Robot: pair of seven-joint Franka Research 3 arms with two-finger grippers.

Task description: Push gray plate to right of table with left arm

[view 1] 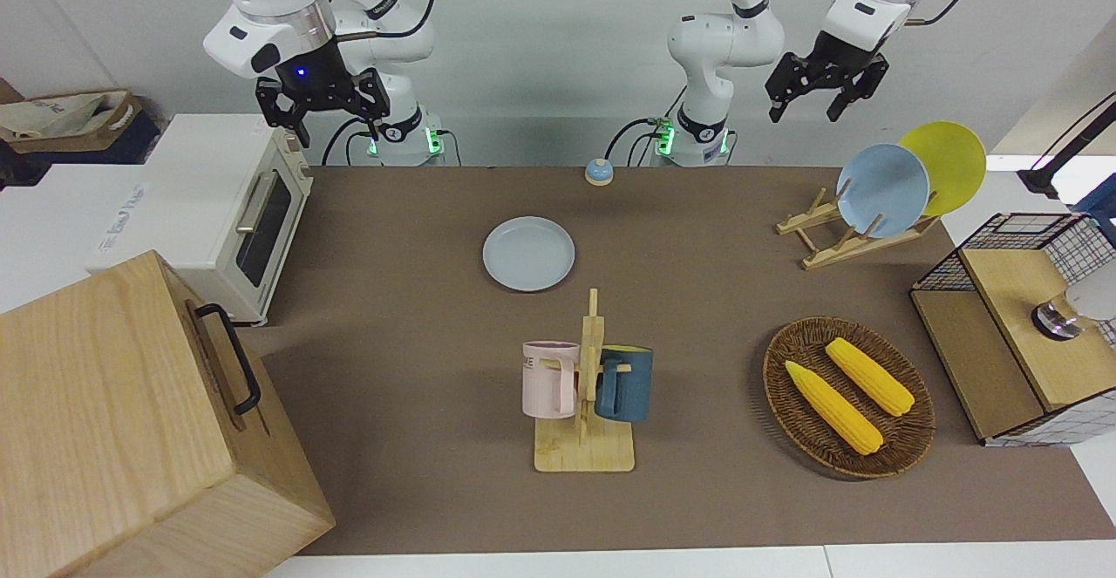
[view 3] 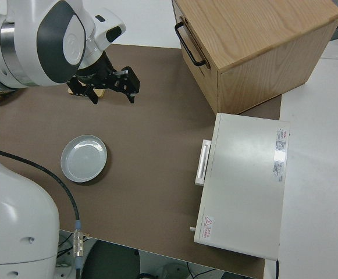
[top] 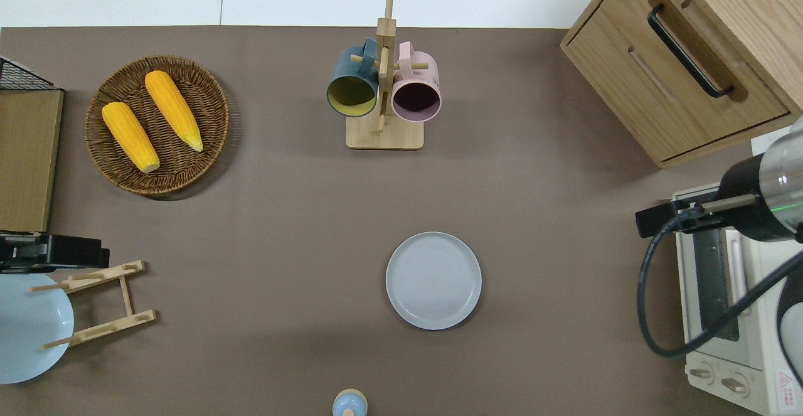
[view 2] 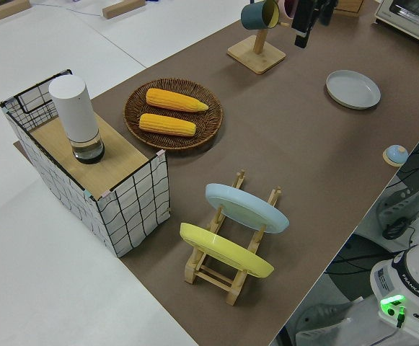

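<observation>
The gray plate (view 1: 528, 253) (top: 433, 280) (view 2: 353, 89) (view 3: 84, 158) lies flat on the brown table (view 1: 418, 299) (top: 282, 215), about midway along it and nearer to the robots than the mug rack. Nothing touches it. My left gripper (view 1: 806, 107) (top: 53, 254) hangs open and empty in the air, over the table's left-arm end by the wooden plate rack and well away from the plate. The right arm is parked, its gripper (view 1: 336, 129) (view 3: 112, 97) open and empty.
A mug rack (view 1: 586, 404) holds a pink and a dark blue mug. A wicker basket (view 1: 907, 447) holds two corn cobs. A plate rack (view 1: 850, 242) carries a sky-blue and a yellow plate. Also here: wire basket (view 1: 1003, 238), toaster oven (view 1: 244, 212), wooden cabinet (view 1: 131, 421), small blue bell (view 1: 598, 172).
</observation>
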